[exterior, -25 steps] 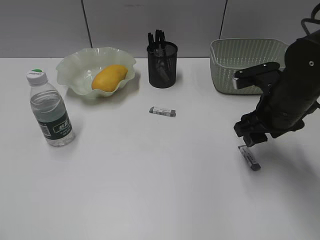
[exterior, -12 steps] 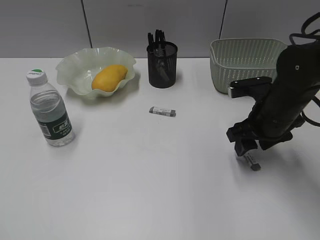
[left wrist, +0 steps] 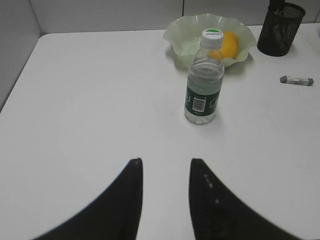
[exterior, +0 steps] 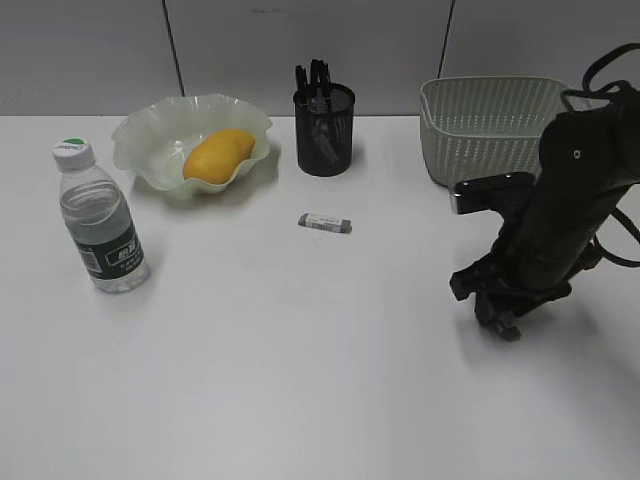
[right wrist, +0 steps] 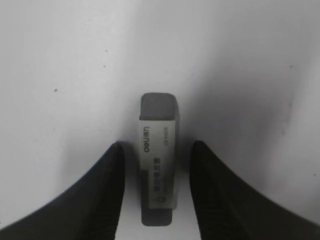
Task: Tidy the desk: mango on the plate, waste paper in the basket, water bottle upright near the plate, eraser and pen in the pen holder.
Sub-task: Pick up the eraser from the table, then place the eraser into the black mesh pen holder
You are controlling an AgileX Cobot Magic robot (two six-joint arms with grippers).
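I count two erasers: one grey block in a white printed sleeve (right wrist: 158,165) lies flat on the table between the fingers of my right gripper (right wrist: 156,185), and a second eraser (exterior: 325,223) of the same kind lies in the open middle of the table, in front of the pen holder (exterior: 323,128). Around the first, the right gripper's dark fingers stand apart with a sliver of table showing on each side, so I see no contact and nothing clamped. In the exterior view the right arm (exterior: 565,215) is bent steeply down at the right side of the table, in front of the basket (exterior: 485,125), its tip low at the surface and hiding the eraser there. The left gripper (left wrist: 165,170) hangs above bare white table with its two black curved fingers parted and nothing between them. Beyond it I count one water bottle (left wrist: 204,82), clear plastic with a dark green label and white cap, standing upright just beside the plate (exterior: 150,135). That single pale green dish with a ruffled rim holds one smooth yellow-orange mango (exterior: 219,155). The one black wire-mesh holder has dark pens standing in it. The one woven-pattern basket is pale green and rectangular.
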